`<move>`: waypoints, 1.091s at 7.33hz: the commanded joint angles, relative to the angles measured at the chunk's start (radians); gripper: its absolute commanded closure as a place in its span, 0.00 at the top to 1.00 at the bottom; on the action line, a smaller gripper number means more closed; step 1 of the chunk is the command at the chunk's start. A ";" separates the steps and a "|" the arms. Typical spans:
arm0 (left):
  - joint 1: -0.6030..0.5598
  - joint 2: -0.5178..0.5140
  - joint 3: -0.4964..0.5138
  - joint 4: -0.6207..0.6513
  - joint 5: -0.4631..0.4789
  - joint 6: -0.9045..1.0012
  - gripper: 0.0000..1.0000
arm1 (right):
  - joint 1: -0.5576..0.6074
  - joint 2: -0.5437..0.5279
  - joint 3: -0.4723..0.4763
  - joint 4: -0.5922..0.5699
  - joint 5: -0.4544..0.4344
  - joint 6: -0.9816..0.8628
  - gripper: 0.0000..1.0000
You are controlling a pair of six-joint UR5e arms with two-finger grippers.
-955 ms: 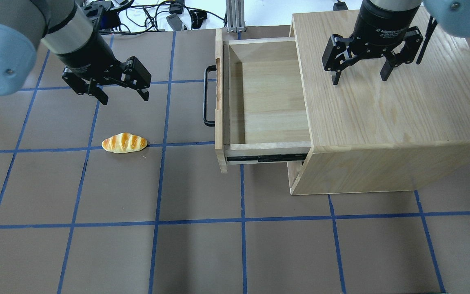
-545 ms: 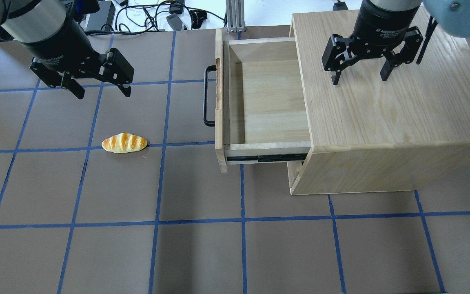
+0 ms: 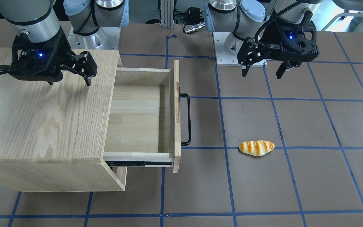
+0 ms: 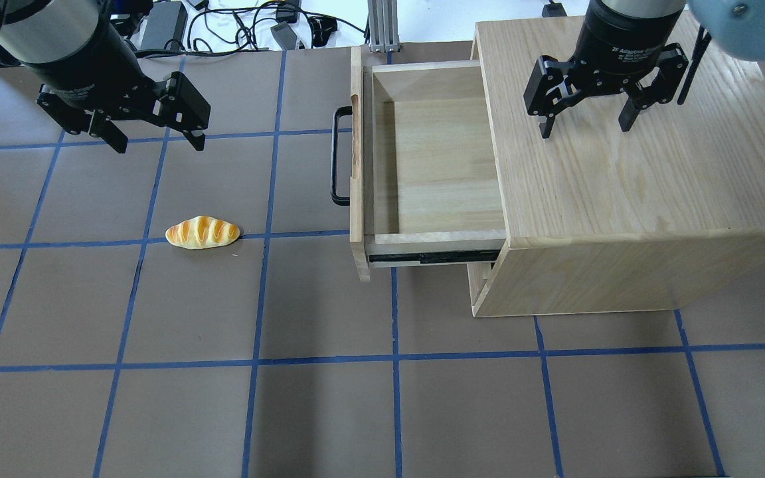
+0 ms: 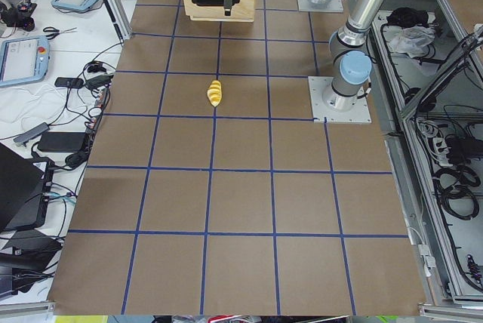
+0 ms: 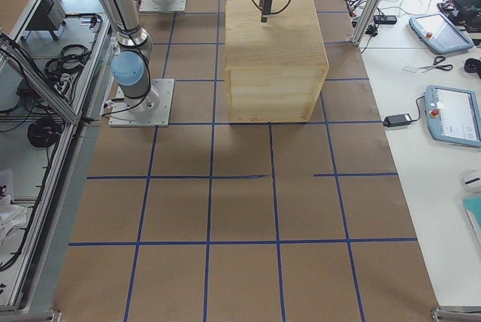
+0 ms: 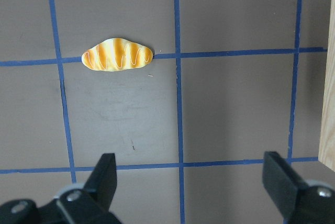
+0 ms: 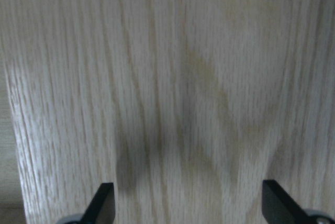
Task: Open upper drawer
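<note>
The upper drawer (image 4: 442, 166) stands pulled out to the left of the oak-grain cabinet (image 4: 635, 179); its inside is empty. Its front panel carries a black bar handle (image 4: 334, 156), and both show in the front-facing view too: drawer (image 3: 137, 119), handle (image 3: 187, 119). My left gripper (image 4: 159, 145) is open and empty above the mat, well left of the handle; it also shows in the front-facing view (image 3: 261, 75) and the left wrist view (image 7: 191, 174). My right gripper (image 4: 585, 129) is open and empty just above the cabinet top (image 8: 172, 77).
A toy bread loaf (image 4: 202, 233) lies on the brown mat below-left of the drawer, also in the left wrist view (image 7: 117, 54). Cables and power bricks (image 4: 276, 26) lie beyond the mat's far edge. A lower drawer front (image 4: 479, 285) shows under the open one.
My left gripper has moved left and toward the far edge, away from the drawer handle. The drawer, the bread and my right gripper have not moved.
</note>
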 commanded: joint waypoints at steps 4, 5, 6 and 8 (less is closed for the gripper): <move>0.000 0.004 0.000 0.014 0.017 0.002 1.00 | -0.002 0.000 0.000 0.000 0.000 -0.001 1.00; 0.000 0.005 0.000 0.014 0.017 0.002 1.00 | 0.000 0.000 0.000 0.000 0.000 0.000 1.00; 0.000 0.007 0.000 0.014 0.017 0.000 1.00 | 0.000 0.000 0.000 0.000 0.000 0.000 1.00; 0.003 0.010 0.000 0.014 0.020 0.002 1.00 | 0.000 0.000 0.000 0.000 0.000 0.000 1.00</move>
